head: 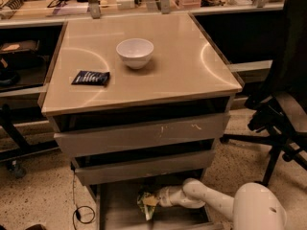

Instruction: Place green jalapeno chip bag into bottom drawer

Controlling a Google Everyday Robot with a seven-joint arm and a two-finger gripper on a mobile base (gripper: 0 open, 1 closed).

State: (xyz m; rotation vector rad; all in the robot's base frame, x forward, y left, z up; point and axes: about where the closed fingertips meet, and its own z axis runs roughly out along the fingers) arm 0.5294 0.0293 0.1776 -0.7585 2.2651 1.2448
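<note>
Cabinet top (192,80): the bowl (135,52) stands just off centre toward 11 o'clock. The flat packet (91,77) lies at the bowl's 8 o'clock, apart from it, near the left edge.

Below the top, three drawers are stacked: upper drawer (144,134), middle drawer (144,166), then the bottom drawer (117,210), which projects furthest toward 6 o'clock.

The chip bag (145,206) lies in the bottom drawer, near mid-floor. The gripper (156,199) is inside the same drawer, against the bag at its 2 o'clock. The arm (211,201) extends from it toward 4 o'clock.

The chair (283,114) stands at the cabinet's 3 o'clock. The bench (48,8) runs at 12 o'clock, behind the cabinet.
</note>
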